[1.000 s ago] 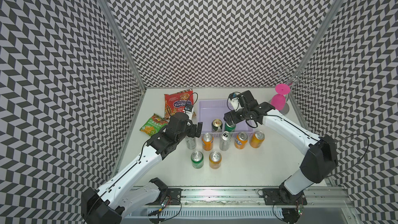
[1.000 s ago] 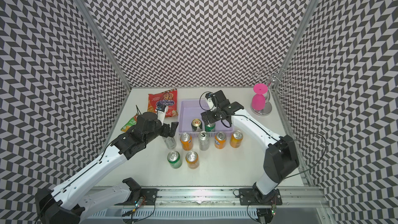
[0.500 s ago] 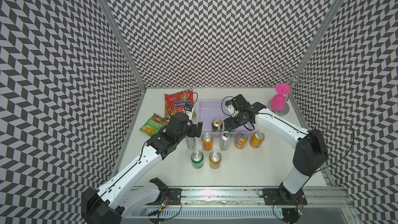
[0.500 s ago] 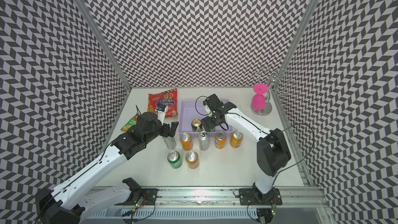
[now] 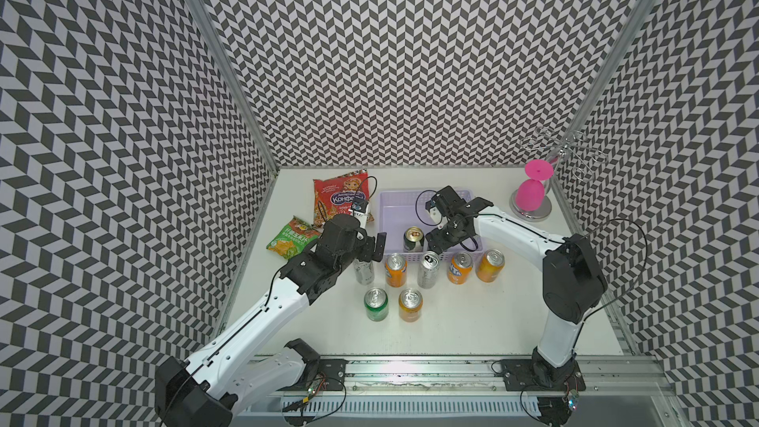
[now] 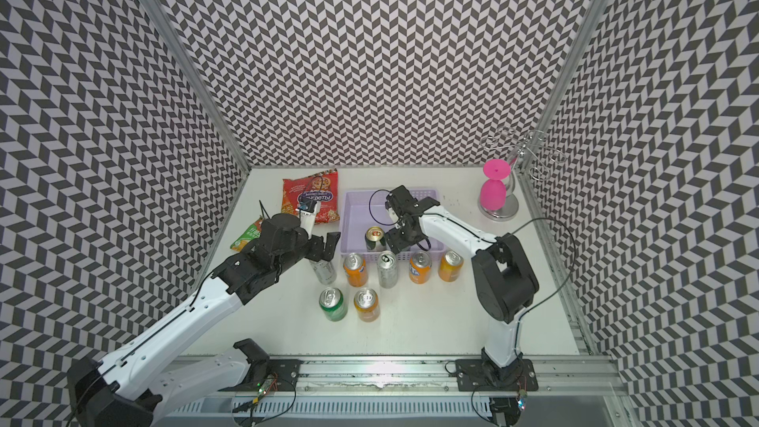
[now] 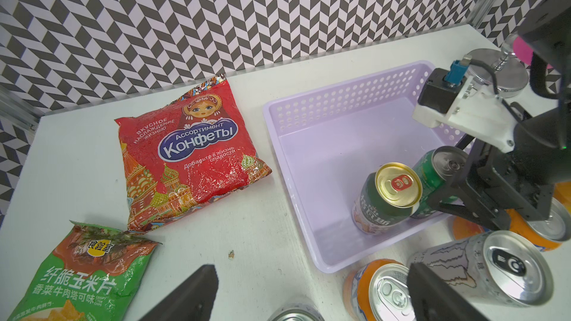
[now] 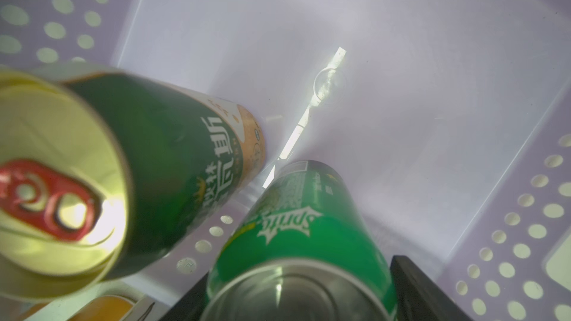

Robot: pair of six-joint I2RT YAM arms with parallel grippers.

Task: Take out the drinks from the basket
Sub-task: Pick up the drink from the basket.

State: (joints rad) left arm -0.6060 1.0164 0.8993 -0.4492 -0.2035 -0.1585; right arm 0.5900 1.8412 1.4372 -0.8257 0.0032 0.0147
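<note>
The lavender basket point(image 5: 394, 204) point(image 6: 356, 199) point(image 7: 340, 94) holds two drinks. A dark green gold-topped can point(image 5: 413, 238) point(image 6: 374, 238) point(image 7: 389, 199) point(image 8: 139, 162) stands beside a green can point(image 7: 431, 169) point(image 8: 296, 236). My right gripper point(image 5: 435, 240) point(image 6: 396, 242) point(image 8: 296, 297) reaches down over the green can, one finger close on each side. Contact cannot be made out. The top views hide this can under the gripper. Several cans stand on the table before the basket, among them a slim silver can point(image 5: 363, 273). My left gripper point(image 5: 369, 254) point(image 7: 312, 291) hovers open above it, holding nothing.
A red snack bag point(image 5: 341, 199) and a green snack bag point(image 5: 291, 238) lie left of the basket. A pink upturned goblet point(image 5: 534, 191) stands on a metal stand point(image 5: 562, 149) at the back right. A green can point(image 5: 376, 303) and an orange can point(image 5: 410, 303) stand nearest the front.
My right gripper has dropped into the basket over the green can, its fingers narrowing. The left arm has not moved.
</note>
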